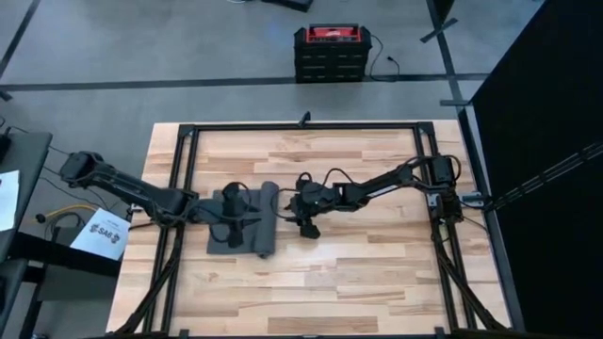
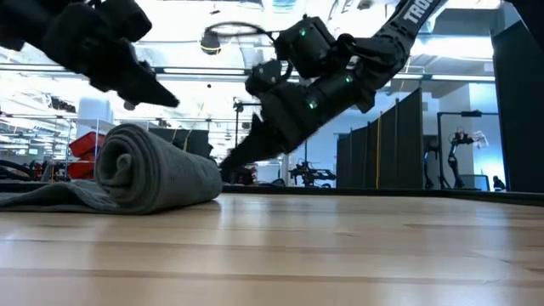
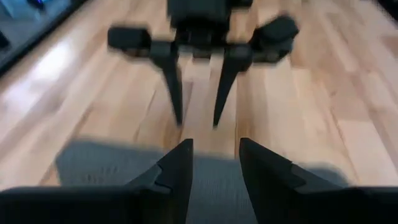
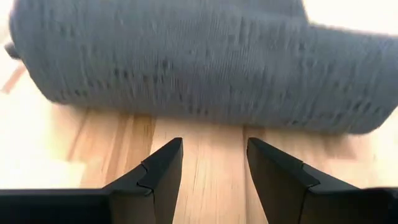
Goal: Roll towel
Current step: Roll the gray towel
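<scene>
**Towel half rolled, both grippers standing off with fingers spread**

From above, the towel is lying left of the table's middle, its rolled part running along its right edge and a flat part reaching left. The left gripper is hanging over the flat part; the right gripper is sitting just right of the roll, apart from it.

At table height, the roll is showing its spiral end, a fat soft cylinder resting on the wood with a thin flat tail trailing away from it. The right gripper is pointing down toward the roll without touching; the left gripper is hovering above it.

The left wrist view is looking past its own spread fingers over grey cloth, with the other arm's fingers also parted beyond.

The right wrist view is showing its fingers spread and empty, bare wood between them, the roll lying just ahead.

The cloth is looking light, limp and grippy enough to hold its coil, though a loose roll could slump open. Judging by this, pushing evenly along the roll's length, or pinching its outer layer at both ends, would serve best.
</scene>
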Controlling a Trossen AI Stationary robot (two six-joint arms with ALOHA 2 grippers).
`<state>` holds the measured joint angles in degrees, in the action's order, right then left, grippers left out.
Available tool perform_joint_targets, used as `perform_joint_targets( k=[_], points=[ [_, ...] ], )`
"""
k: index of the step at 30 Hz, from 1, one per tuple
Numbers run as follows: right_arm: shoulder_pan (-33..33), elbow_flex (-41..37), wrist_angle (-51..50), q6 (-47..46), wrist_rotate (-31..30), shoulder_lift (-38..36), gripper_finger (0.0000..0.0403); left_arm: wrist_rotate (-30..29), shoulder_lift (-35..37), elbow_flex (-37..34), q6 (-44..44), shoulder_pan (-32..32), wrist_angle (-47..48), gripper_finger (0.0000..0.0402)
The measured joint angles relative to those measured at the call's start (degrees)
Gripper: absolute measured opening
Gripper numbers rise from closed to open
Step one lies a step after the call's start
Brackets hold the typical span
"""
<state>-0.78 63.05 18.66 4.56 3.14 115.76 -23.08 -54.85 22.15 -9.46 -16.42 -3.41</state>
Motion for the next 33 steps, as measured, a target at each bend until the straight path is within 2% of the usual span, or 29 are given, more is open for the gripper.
perform_joint_targets(
  k=[5, 11, 17, 22, 33],
  points=[
    [0.31, 0.09, 2.73, -0.02, 0.00, -0.15, 0.0170, -0.10, -7.73, -0.59, 5.60, 2.10, -9.74, 0.0118],
    [0.42, 0.04, 2.16, -0.17, 0.02, -0.12, 0.0170, 0.80, -17.53, -0.55, 3.79, 6.72, -11.93, 0.0118],
    [0.42, 0.04, 0.39, -0.20, 0.02, -0.12, 0.0170, 0.95, -15.07, 2.00, -0.80, 6.28, -1.97, 0.0118],
    [-0.10, 0.04, 0.28, -0.17, 0.04, -0.12, 0.0170, 1.06, -12.26, 2.34, -4.46, 4.65, 1.85, 0.0118],
    [-1.61, 0.04, 0.38, 0.09, 0.02, -0.12, 0.0170, 1.02, -16.77, 2.31, -10.34, 2.89, 3.83, 0.0118]
  ],
)
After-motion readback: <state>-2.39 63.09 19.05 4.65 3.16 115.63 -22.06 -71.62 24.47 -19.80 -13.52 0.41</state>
